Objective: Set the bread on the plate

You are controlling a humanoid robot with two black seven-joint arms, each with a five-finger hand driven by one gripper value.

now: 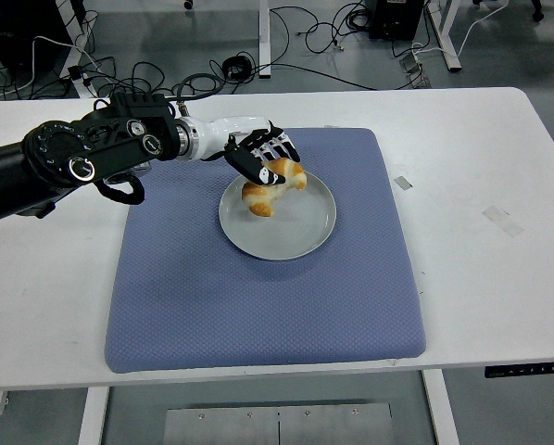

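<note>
The left hand (263, 158) gripped the bread (270, 184), which hung just under its fingers, over the plate (295, 236) below. Carrying looked done; lowering and letting go remained. Whether bread touched plate was unclear.

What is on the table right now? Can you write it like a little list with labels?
bread: croissant, held over the far left part of the plate; whether it touches the plate cannot be told
plate: pale, round, in the middle of the mat
mat: blue cloth under the plate
table: white
left hand: fingers curled around the croissant
right hand: not in view
</note>
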